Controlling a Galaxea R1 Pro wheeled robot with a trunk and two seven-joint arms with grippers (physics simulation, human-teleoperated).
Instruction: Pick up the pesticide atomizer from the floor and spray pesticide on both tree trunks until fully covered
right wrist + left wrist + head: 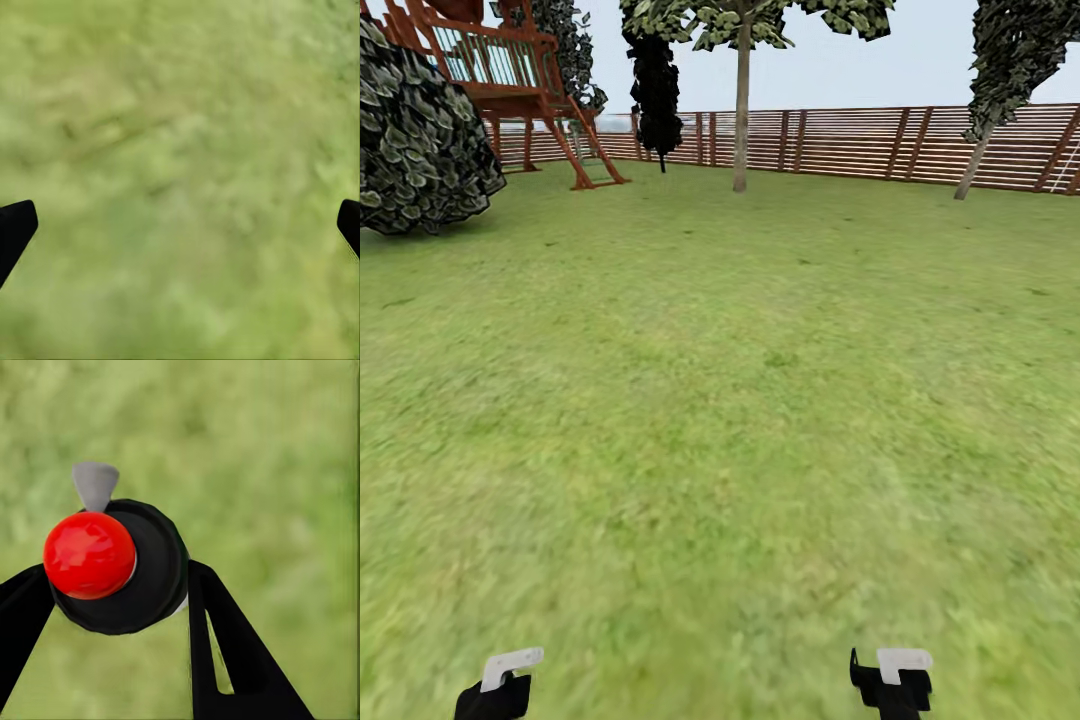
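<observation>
Open lawn (740, 400) runs unobstructed from near to far across the middle. Far left, a round dark bush (420, 140) and a wooden play structure (510, 70) block passage. A thin-trunked tree (741, 110) stands far centre before the slatted fence (880, 140), which closes the far side.

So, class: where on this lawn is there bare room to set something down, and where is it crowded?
Free: the wide lawn from the grippers up to the fence, between the round bush and the leaning tree. Crowded: the far left corner, with bush, wooden play structure and dark tree.
</observation>
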